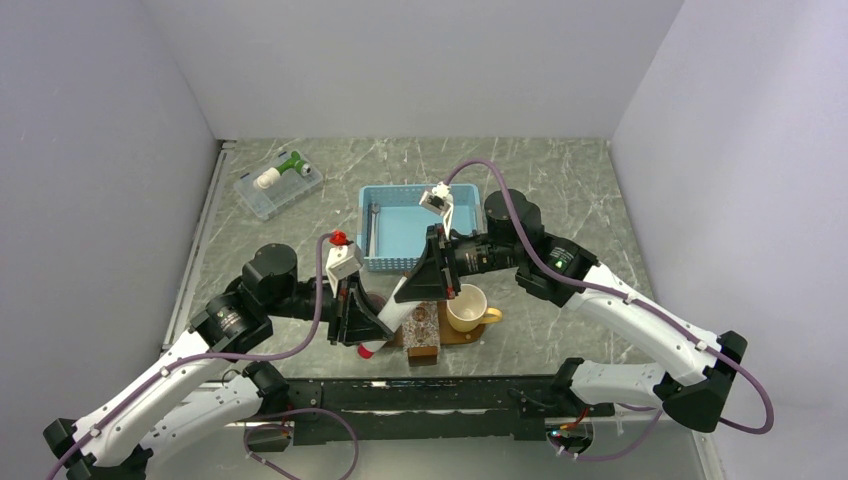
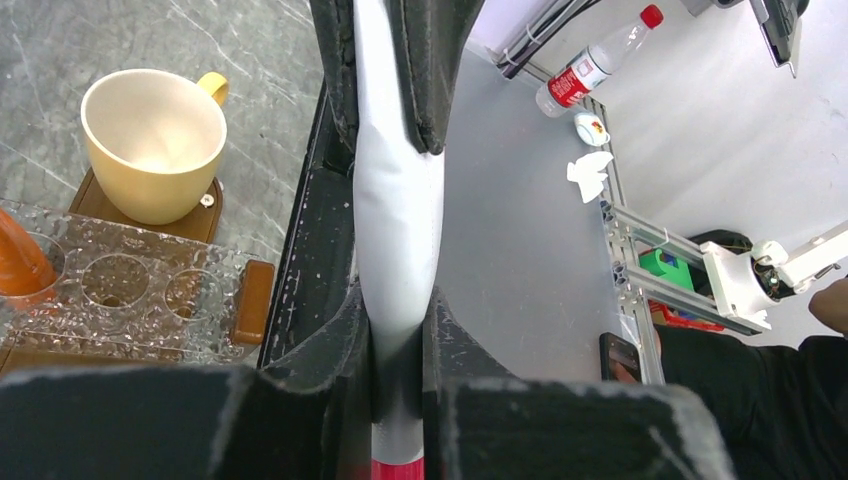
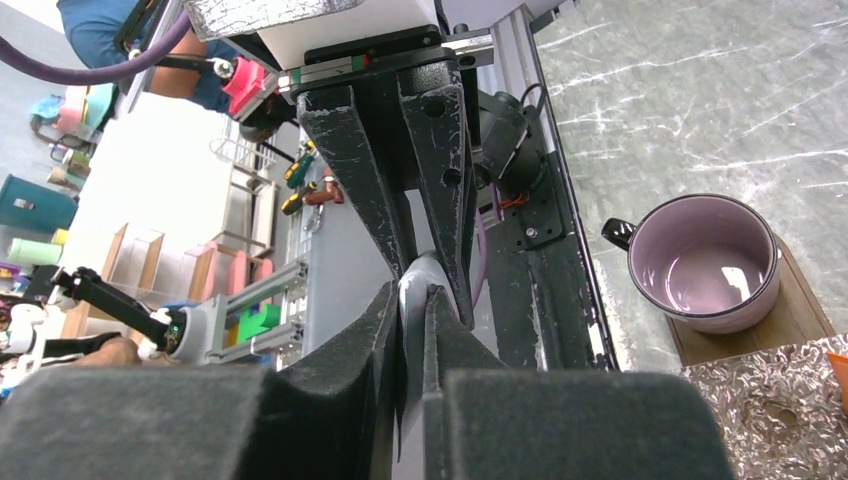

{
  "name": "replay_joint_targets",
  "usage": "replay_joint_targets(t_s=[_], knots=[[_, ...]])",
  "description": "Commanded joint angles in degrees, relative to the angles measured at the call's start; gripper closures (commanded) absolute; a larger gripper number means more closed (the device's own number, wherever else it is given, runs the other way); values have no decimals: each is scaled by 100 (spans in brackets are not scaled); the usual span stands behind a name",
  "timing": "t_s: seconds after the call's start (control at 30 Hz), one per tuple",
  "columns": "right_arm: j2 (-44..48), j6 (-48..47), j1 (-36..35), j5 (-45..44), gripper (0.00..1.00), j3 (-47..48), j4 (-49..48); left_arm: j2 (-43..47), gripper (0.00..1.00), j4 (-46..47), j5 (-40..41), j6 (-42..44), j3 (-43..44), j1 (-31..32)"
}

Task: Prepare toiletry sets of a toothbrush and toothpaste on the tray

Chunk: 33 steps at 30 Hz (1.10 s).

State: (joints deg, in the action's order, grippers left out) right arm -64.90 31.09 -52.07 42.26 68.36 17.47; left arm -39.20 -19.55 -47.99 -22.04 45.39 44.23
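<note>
Toothpaste tube held between both arms above the near edge of the desk [image 1: 560,190], just left of the tray [image 2: 195,215].

(a) Appearance. In the left wrist view the toothpaste tube shows as a smooth, white, flat-sided length with a fine seam along one edge and a red end at the bottom of the picture. Seen edge-on in the right wrist view it is thin and pale.

(b) Relation to the jaws. The left jaws are clamped on the toothpaste tube close to its red end. The right jaws are clamped on its other end, their tips facing those of the left jaws. A bare white stretch lies between the two grips.

(c) Axis. In the top external view the long axis runs diagonally. The red end points near-left, toward the arm bases, and the far end points toward the light-blue basket [image 1: 405,225].

(d) Surroundings. A yellow cup [image 1: 467,307] stands on the tray, with a clear dimpled glass holder [image 2: 130,290] beside it. The orange toothbrush [image 2: 20,265] stands upright in this holder, cut off by the picture edge. A clear plastic box [image 1: 278,185] lies at the far left of the desk.
</note>
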Motion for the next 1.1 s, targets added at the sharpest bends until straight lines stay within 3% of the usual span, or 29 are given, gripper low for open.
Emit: replay_joint_targets(t_s=[0.0,0.13,0.27,0.57,1.07], knots=[[116,-17,-22,-7,83,135,-248,55,91,258,-159,77,92,3],[175,-113,-20,55,71,140,-144,66,93,184,-151,126,123,5],[149,-277,-22,201,68,205,87,57,94,-20,-175,261,187,3],[56,-593,-19,562,68,343,541,12,94,-661,-252,652,447,-1],[-198,-595,-201,694,78,328,401,-52,94,-777,-323,776,471,-2]])
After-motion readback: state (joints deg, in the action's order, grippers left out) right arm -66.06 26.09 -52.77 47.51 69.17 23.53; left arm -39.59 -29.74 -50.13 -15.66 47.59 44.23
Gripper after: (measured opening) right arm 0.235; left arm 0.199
